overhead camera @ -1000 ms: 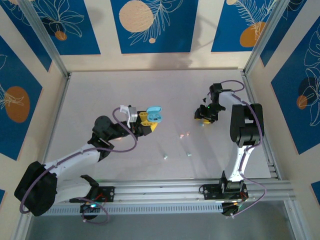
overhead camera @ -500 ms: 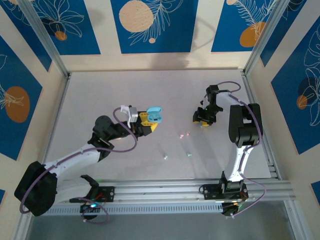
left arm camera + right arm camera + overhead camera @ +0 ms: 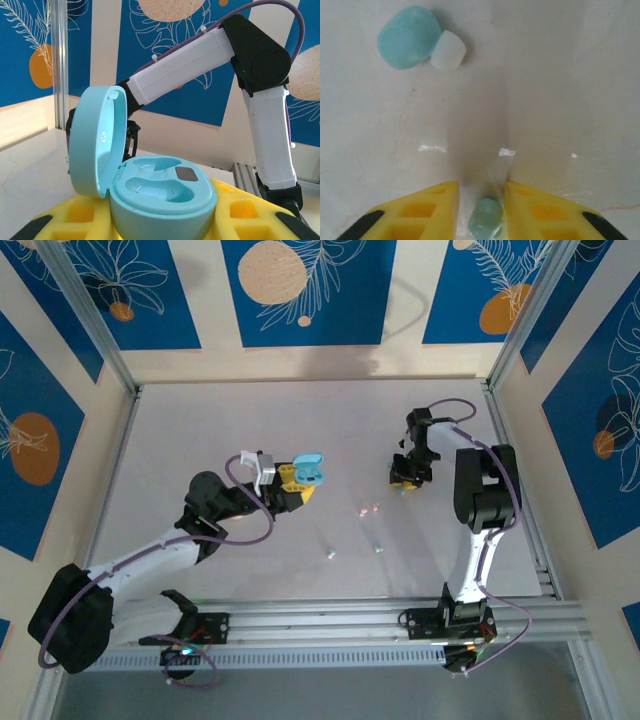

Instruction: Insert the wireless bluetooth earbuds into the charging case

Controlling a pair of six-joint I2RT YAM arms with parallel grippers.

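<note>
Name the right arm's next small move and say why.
Probably close the right pincer snugly on the mint earbud before lifting anything. The bud lies on the table between the yellow fingers, yet a firm grip is not evident. The left pincer holds the charging case with its lid up and both wells empty, ready to receive it.

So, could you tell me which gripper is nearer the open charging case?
Left. The left gripper is closed on the charging case; the right gripper is well apart, off to the case's right.
</note>
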